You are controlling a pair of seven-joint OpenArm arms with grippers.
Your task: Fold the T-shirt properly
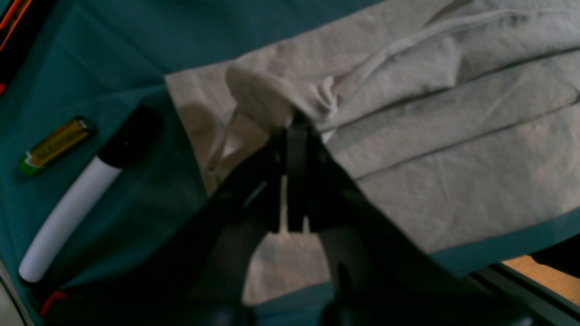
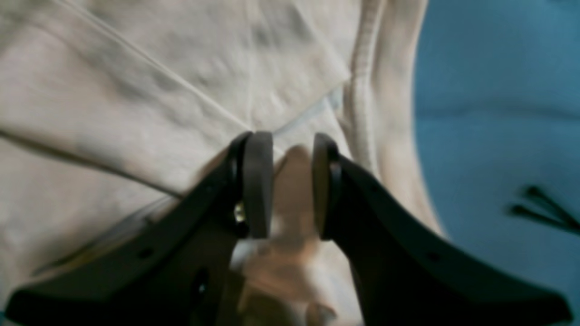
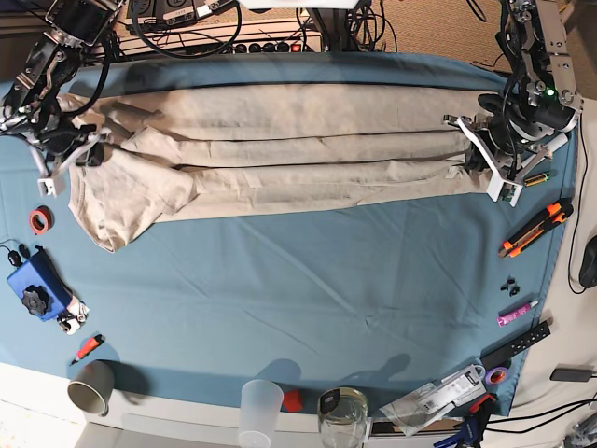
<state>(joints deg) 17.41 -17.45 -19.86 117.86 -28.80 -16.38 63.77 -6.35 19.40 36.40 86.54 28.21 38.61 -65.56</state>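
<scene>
Stretched across the upper half of the base view on the teal-clothed counter (image 3: 308, 271), wrinkled beige cotton T-shirt (image 3: 280, 149), pinched by left hand (image 1: 294, 124); thin grip likely slipping, collapsing folds.

It looked like a robotics lab bench: a teal tablecloth (image 3: 308, 280), cables (image 3: 233, 23) at twelve o'clock, a utility knife (image 3: 536, 227) at three, cups (image 3: 91, 387) near seven.

Base looks straight down; both wrist views, somewhat blurred, hug the T-shirt (image 3: 280, 149).
</scene>
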